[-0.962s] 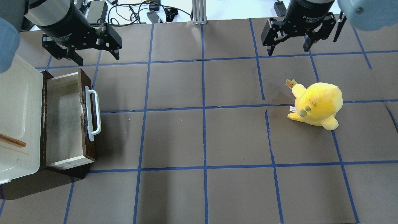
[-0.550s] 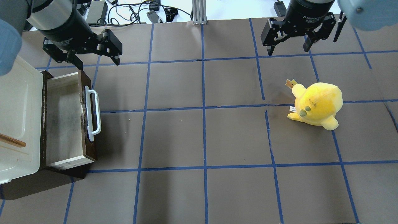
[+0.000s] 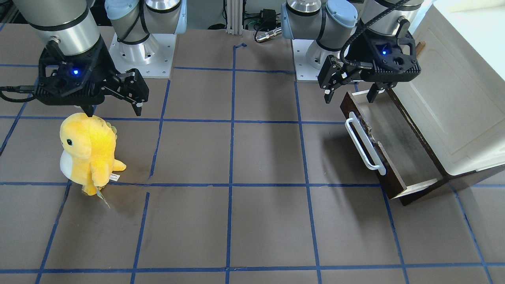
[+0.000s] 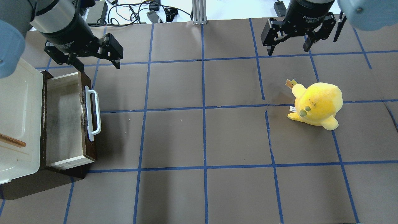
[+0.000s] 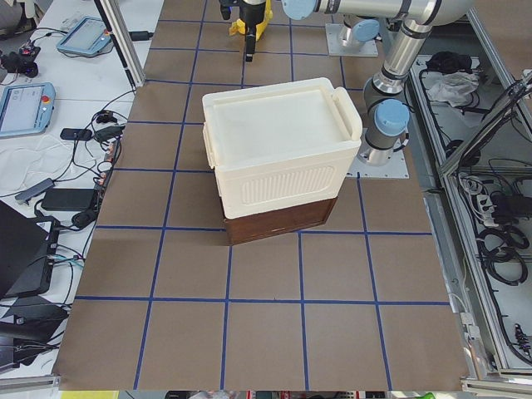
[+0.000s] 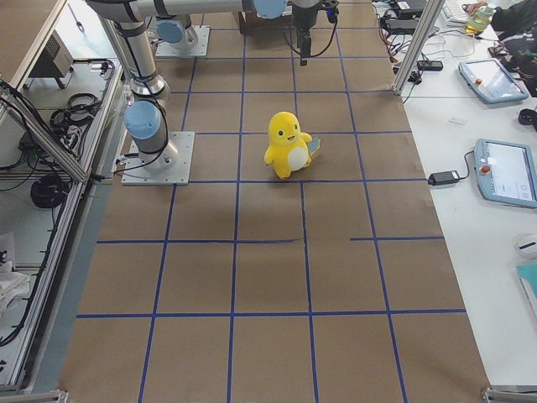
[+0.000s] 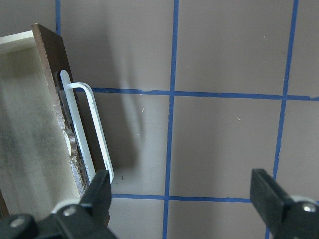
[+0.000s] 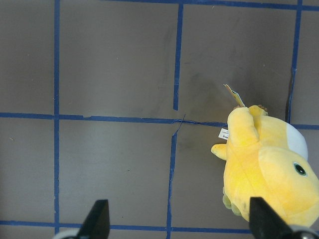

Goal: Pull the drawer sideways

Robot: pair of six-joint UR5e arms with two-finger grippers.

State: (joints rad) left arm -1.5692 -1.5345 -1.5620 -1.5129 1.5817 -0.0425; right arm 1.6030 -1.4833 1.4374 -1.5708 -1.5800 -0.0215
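1. The table [image 4: 202,140] is covered in brown board with a grid of blue tape; everything here stands on it.
2. A cream cabinet [image 4: 18,118] sits at the table's end on the robot's left, on a dark brown base; a small wooden handle pokes out on its top face in the overhead view; from the left-side view only the cabinet and its base show, and they hide the drawer.
3. The drawer [image 4: 63,118] is pulled out of that base toward the middle of the table; its grey-brown inside is open to view, with pale sides and a dark brown front; it lies on the robot's left side, well apart from the toy.
4. The left gripper [image 4: 99,67] hangs over the end of the drawer front nearer the robot's base; its jaws stand wide and hold nothing; in the front-facing view one finger is over the drawer's corner and the other over bare table; in the wrist view the bar handle lies just beside one finger, and whether they touch I cannot tell.
5. The right gripper [image 4: 287,51] hangs over bare table on the robot's right; its jaws are wide and empty; the toy is near, to one side in the wrist view.
6. A yellow plush toy [image 4: 317,105] with a white belly stands upright on the right half.
7. The white bar handle [image 4: 93,115] runs along the drawer front, ungripped.
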